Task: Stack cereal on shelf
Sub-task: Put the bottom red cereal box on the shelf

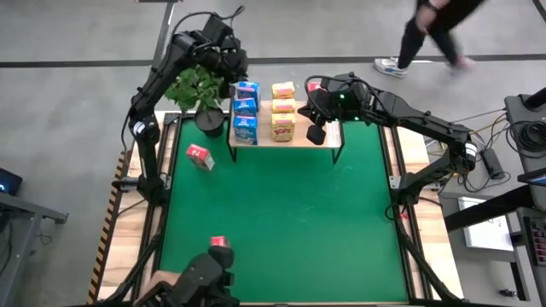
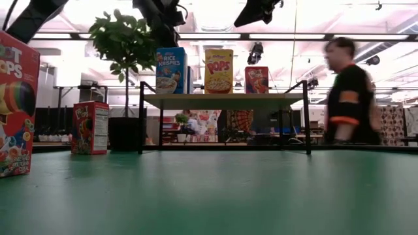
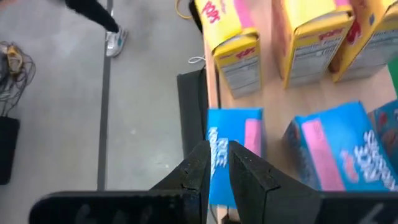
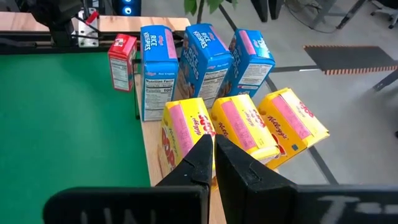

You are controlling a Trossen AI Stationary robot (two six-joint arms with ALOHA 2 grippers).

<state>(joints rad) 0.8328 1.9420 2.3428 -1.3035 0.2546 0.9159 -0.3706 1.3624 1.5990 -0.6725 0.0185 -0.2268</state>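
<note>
Your light natural-wood shelf on thin black legs [image 1: 337, 135] stands at the far edge of the green mat [image 1: 281, 222], already carrying three blue cardboard cereal boxes [image 1: 245, 107] in one row, three yellow ones [image 1: 283, 109] beside them, and one small red box [image 2: 257, 79] at the right end. Two red boxes are not yet shelved: one [image 1: 200, 157] on the mat left of the shelf, near the potted plant [image 1: 200, 89], another [image 1: 220, 243] at the near edge.

Your left gripper [image 3: 216, 167] hovers above the blue row, fingers nearly together with only a narrow slit between them, holding nothing. Your right gripper [image 4: 214, 157] hangs over the yellow row, fingers fully closed and empty.

Judge these boxes as light, stiff-cornered but thin-walled: they should tip at a nudge and dent under a hard squeeze. Take the next red box across its narrow sides, above the middle, with jaws opened first. A person [image 2: 349, 91] is walking behind the table
</note>
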